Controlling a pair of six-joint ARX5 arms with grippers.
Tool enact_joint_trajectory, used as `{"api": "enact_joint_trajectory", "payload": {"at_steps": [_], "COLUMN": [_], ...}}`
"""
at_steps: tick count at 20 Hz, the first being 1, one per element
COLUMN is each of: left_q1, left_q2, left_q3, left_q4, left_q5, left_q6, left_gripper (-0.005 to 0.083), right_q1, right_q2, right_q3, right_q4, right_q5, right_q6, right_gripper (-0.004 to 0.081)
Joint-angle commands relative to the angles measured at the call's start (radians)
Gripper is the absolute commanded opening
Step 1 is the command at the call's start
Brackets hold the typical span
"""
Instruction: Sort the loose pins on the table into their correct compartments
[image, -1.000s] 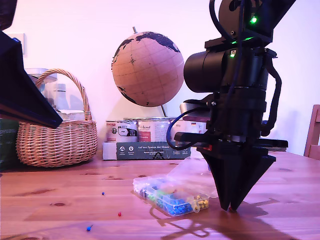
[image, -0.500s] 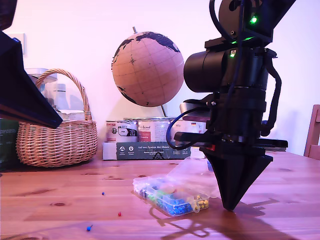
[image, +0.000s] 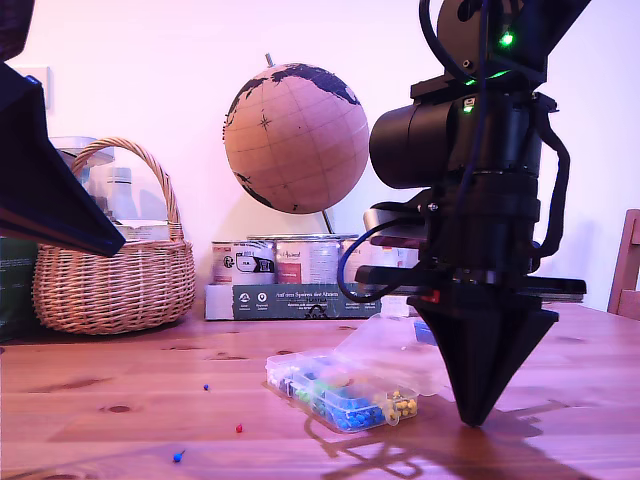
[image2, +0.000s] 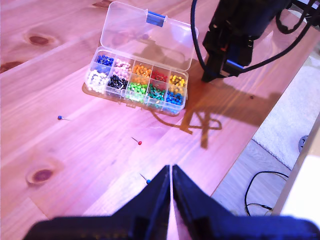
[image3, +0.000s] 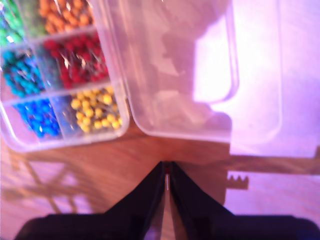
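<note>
The clear compartment box (image2: 137, 82) lies with its lid (image2: 147, 35) open on the pine table (image2: 75, 155). Loose on the wood are a blue pin (image2: 60, 118), a red pin (image2: 139, 142) and a second blue pin (image2: 147, 181); the exterior view shows them as a blue pin (image: 206, 386), a red pin (image: 239, 428) and a blue pin (image: 178, 456). My first gripper (image2: 171, 170) hangs shut, high over the near pins. My second gripper (image: 475, 420) points down beside the box (image: 340, 390), shut (image3: 166, 175), with a tiny red speck at its tips, close to the yellow compartment (image3: 95, 110).
A wicker basket (image: 115, 270), a globe (image: 295, 140) and tins (image: 290, 262) stand at the back. A dark arm part (image: 50, 190) fills the exterior view's left. The table edge (image2: 235, 160) drops to a floor with a cable (image2: 260, 185).
My second gripper's jaws, slightly apart at the table a second ago, have shut, and the gripper has shifted a little toward the exterior view's right.
</note>
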Motion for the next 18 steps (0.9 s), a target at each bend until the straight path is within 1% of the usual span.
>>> {"api": "enact_joint_trajectory", "payload": {"at_steps": [1, 5, 8, 12, 15, 18], "left_q1": [-0.005, -0.005, -0.005, -0.005, -0.005, -0.005], "left_q2": [0.003, 0.003, 0.003, 0.003, 0.003, 0.003], "left_q3": [0.009, 0.009, 0.009, 0.009, 0.009, 0.009], "left_q4": [0.002, 0.002, 0.002, 0.002, 0.001, 0.001], "left_q5": [0.001, 0.001, 0.001, 0.001, 0.001, 0.001], "left_q6": [-0.003, -0.003, -0.003, -0.003, -0.003, -0.003], "left_gripper": [-0.0024, -0.0024, -0.0024, -0.0024, -0.0024, -0.0024], "right_q1": [0.01, 0.01, 0.011, 0.026, 0.039, 0.05], "right_q2": [0.015, 0.013, 0.013, 0.013, 0.014, 0.032], "right_q3": [0.032, 0.084, 0.134, 0.192, 0.195, 0.195], "right_q4": [-0.018, -0.082, -0.103, -0.067, -0.006, 0.005], "right_q5": [-0.009, -0.009, -0.041, -0.077, -0.079, -0.074], "right_q6": [-0.006, -0.028, -0.032, -0.032, -0.024, -0.025], "right_gripper": [-0.001, -0.001, -0.001, -0.0011, -0.0011, -0.0011]}}
